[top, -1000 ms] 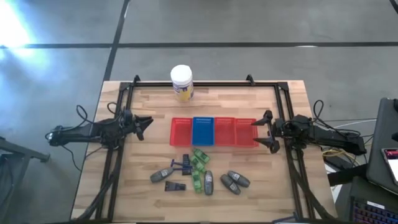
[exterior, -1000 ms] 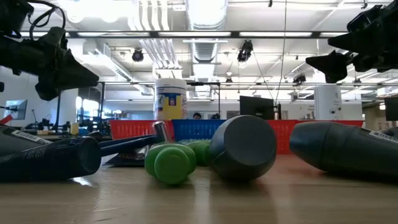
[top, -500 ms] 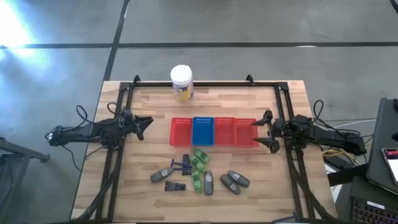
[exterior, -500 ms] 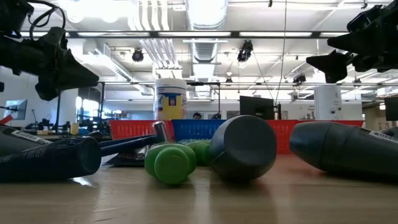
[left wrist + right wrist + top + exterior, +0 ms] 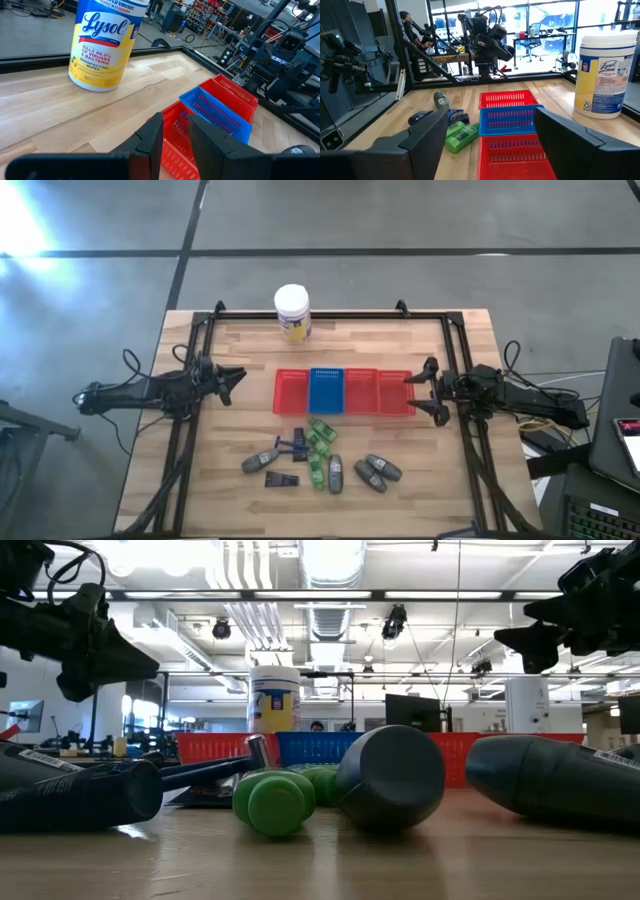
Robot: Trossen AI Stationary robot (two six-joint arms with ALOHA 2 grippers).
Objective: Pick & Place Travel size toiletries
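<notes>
The travel size toiletries lie in a loose cluster on the near half of the table. They are grey rounded tubes (image 5: 260,463) (image 5: 336,473) (image 5: 384,469), bright green packs (image 5: 320,437) and dark flat pieces (image 5: 281,479). In the low view a grey tube (image 5: 392,778) and a green pack (image 5: 274,802) lie on their sides close to the camera. My left gripper (image 5: 238,385) hovers at the table's left, above the wood, open by a narrow gap (image 5: 175,132). My right gripper (image 5: 430,392) hovers at the table's right, beside the trays, wide open (image 5: 490,125). Neither touches anything.
A row of mesh trays, red (image 5: 290,392), blue (image 5: 327,390), red and red (image 5: 378,392), sits mid-table between the grippers. A large white jar with a yellow label (image 5: 292,313) stands at the far edge. A black frame (image 5: 330,315) borders the table. Bare wood lies on both sides of the cluster.
</notes>
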